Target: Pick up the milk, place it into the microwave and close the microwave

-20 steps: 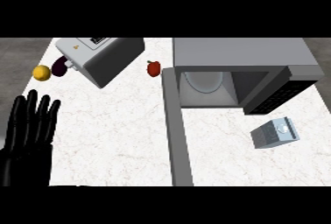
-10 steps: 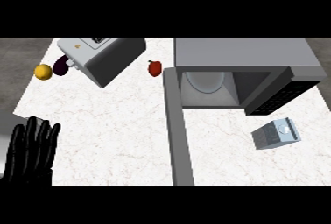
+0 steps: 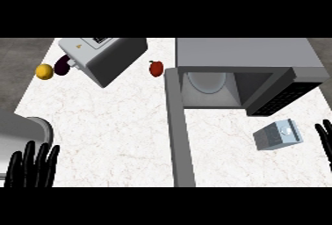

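The milk carton (image 3: pixel 277 136), grey-white, lies on the counter to the right, just below the microwave's control panel. The microwave (image 3: pixel 243 55) stands at the back right, its cavity open with a round glass plate (image 3: pixel 206 82) inside. My left hand (image 3: pixel 32 167) shows at the lower left edge, fingers straight and pointing up, holding nothing. Only the fingertips of my right hand (image 3: pixel 324 138) show at the right edge, just right of the carton and not touching it.
A toaster (image 3: pixel 103 57) sits at the back left, with a yellow lemon (image 3: pixel 44 71) and a dark fruit (image 3: pixel 62 66) beside it. A red bell pepper (image 3: pixel 156 68) lies left of the microwave. A sink's rim (image 3: pixel 35 127) shows at the left.
My left hand has dropped toward the lower edge. This has uncovered the sink's rim at the left. My right hand's fingertips have come in at the right edge.
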### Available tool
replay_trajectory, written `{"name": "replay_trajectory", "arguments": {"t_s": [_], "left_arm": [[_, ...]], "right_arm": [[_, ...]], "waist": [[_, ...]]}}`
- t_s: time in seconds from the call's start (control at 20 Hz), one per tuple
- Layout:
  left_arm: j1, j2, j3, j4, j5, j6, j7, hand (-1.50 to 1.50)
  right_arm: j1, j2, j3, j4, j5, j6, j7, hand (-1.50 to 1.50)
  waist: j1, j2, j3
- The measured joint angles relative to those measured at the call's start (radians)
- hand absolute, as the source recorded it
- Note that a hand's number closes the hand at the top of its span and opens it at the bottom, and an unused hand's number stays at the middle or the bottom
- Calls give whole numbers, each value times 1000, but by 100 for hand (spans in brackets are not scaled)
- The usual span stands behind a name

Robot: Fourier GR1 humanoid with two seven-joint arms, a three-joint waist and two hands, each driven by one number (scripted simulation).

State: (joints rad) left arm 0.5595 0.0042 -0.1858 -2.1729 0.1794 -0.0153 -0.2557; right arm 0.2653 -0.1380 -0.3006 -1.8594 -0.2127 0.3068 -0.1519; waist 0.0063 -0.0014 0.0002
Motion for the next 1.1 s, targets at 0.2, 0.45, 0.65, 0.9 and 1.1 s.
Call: {"name": "replay_trajectory", "arguments": {"t_s": [0.2,0.45,0.65,0.9,1.1], "left_arm": [[16,11,12,14,12,-13,-26,-150],[89,21,-2,-12,14,-38,-66,-150],[117,28,7,2,24,-61,-107,-150],[126,26,14,38,27,-73,-142,-150],[120,23,9,33,27,-65,-133,-150]], "right_arm": [[-32,13,-10,97,51,-17,-60,-150],[-84,23,-39,255,111,-65,-156,-150],[-117,18,-59,390,155,-94,-241,-150],[-179,-9,-79,614,204,-110,-390,-150],[-241,-41,-95,780,224,-117,-502,-150]], "waist": [[-1,0,0],[3,1,0],[3,1,0],[3,1,0],[3,2,0]]}}
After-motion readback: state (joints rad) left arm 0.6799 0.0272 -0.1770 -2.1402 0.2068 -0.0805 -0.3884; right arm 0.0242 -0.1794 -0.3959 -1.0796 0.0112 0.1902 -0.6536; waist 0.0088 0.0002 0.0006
